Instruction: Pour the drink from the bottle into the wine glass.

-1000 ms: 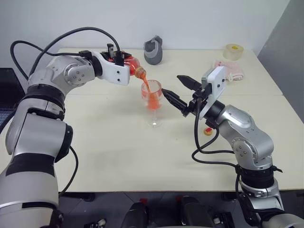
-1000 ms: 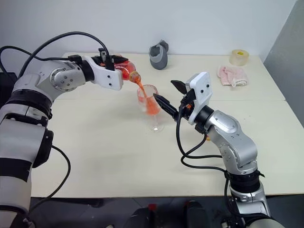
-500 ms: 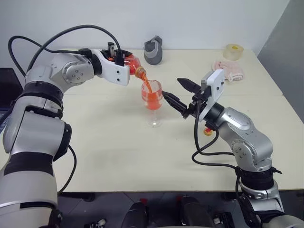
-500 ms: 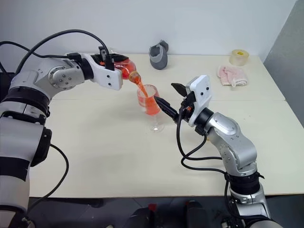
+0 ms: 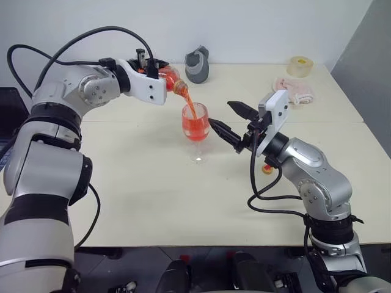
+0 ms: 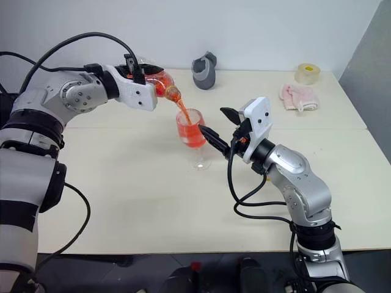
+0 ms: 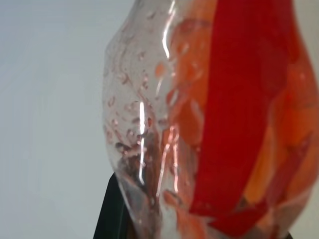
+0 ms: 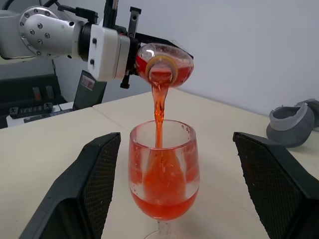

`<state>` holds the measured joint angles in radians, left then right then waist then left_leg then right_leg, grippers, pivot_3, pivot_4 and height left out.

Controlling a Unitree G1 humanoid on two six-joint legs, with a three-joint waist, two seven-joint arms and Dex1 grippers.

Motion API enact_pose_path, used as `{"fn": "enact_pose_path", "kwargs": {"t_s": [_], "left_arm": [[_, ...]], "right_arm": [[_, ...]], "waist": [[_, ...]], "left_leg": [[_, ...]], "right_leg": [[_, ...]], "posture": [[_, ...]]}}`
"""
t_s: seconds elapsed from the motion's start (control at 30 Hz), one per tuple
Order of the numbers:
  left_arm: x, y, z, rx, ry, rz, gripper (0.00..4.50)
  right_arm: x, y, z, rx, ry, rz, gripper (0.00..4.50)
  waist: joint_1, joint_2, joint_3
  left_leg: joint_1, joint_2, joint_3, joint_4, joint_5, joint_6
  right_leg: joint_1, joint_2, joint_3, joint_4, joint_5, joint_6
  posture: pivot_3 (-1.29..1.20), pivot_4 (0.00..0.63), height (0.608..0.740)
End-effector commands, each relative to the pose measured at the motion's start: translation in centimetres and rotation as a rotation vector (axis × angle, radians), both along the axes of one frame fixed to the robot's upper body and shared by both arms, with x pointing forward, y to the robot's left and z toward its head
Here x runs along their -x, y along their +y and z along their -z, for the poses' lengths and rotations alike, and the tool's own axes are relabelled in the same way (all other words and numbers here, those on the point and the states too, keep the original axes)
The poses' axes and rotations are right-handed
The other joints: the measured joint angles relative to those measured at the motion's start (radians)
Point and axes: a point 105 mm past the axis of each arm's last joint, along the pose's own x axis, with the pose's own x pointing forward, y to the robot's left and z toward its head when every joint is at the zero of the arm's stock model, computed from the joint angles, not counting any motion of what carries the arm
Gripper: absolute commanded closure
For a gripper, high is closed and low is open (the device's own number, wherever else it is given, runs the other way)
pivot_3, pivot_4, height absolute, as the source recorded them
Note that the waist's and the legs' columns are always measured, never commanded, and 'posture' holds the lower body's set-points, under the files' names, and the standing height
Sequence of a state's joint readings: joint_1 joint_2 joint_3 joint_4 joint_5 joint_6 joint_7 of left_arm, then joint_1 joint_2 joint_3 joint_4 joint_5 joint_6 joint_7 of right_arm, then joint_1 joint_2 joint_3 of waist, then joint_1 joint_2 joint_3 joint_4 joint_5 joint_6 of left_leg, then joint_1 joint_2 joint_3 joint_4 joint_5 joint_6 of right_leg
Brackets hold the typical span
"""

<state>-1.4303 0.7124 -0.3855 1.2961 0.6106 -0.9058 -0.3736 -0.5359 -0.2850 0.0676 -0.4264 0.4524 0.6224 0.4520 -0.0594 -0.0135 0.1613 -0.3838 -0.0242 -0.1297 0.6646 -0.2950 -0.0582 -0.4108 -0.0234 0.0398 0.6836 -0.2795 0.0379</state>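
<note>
Clear rounded wine glass (image 5: 195,125), red drink (image 5: 194,129)

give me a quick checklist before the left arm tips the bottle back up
1. Left gripper shut on the bottle: ok.
2. Stream of drink lands inside the wine glass: ok, nothing spilled on the table.
3. Glass has room left: ok, the level sits below the rim.
4. Glass upright on its foot: ok.
5. Right gripper steadying the glass: not ok, its fingers stand open on either side, apart from the bowl.
6. Bottle empty: not ok, red liquid shows inside it.
</note>
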Motion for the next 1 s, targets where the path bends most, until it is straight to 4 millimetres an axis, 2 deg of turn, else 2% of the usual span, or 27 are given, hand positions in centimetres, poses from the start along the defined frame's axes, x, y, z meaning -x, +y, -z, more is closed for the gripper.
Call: {"fn": "enact_pose_path", "kwargs": {"t_s": [0.03,0.37,0.57,0.67,0.77,0.9,1.0], "left_arm": [[0.4,-0.2,-1.9,0.189,0.036,0.04,3.58],[0.8,-0.4,-2.3,0.368,0.118,0.105,3.58],[0.1,1.1,-2.4,0.651,0.202,0.074,3.58],[-0.1,2.7,-1.1,0.78,0.239,0.022,3.58],[-0.2,5.2,0.7,0.945,0.266,-0.066,3.58],[0.5,8.7,4.7,1.18,0.272,-0.243,3.58],[1.7,9.7,6.9,1.321,0.277,-0.316,3.58]], "right_arm": [[0.7,-0.1,-0.9,-0.008,-0.048,-0.006,0.62],[0.4,-0.3,-0.7,-0.003,-0.039,-0.002,0.62],[0.7,-0.4,-0.6,0.016,-0.045,-0.01,0.62],[1.5,-0.7,0.0,0.064,-0.054,-0.034,0.62],[2.8,-1.0,0.8,0.118,-0.062,-0.092,0.62],[4.9,-1.2,2.3,0.2,-0.076,-0.183,0.62],[5.7,-1.4,3.3,0.231,-0.074,-0.219,0.62]], "waist": [[0.0,0.0,0.0],[-0.016,0.0,0.0],[-0.024,0.0,0.0],[-0.026,0.0,0.0],[-0.028,0.0,0.0],[-0.028,0.0,0.0],[-0.024,-0.001,-0.001]], "left_leg": [[0.0,0.0,0.0,0.0,0.0,0.0],[0.0,0.0,-0.001,0.0,0.0,-0.001],[0.001,0.0,-0.001,0.0,0.0,-0.001],[0.001,0.001,-0.002,0.0,0.0,-0.001],[0.001,0.001,-0.003,0.0,0.0,-0.001],[0.001,0.002,-0.004,0.0,0.0,0.0],[0.001,0.002,-0.004,0.001,0.0,-0.001]], "right_leg": [[0.0,0.0,0.0,0.0,0.0,0.0],[0.0,0.0,0.0,0.001,0.0,0.0],[0.0,0.0,0.0,0.003,0.0,0.0],[-0.001,0.0,0.001,0.004,0.0,0.0],[-0.002,0.0,0.002,0.005,0.0,0.0],[-0.003,0.0,0.003,0.007,0.0,0.0],[-0.003,0.0,0.002,0.007,0.0,0.0]], "posture": [[0.0,0.15,0.74],[0.0,0.15,0.74],[0.0,0.15,0.74],[0.0,0.15,0.74],[0.0,0.15,0.74],[0.0,0.15,0.74],[0.0,0.15,0.74]]}}
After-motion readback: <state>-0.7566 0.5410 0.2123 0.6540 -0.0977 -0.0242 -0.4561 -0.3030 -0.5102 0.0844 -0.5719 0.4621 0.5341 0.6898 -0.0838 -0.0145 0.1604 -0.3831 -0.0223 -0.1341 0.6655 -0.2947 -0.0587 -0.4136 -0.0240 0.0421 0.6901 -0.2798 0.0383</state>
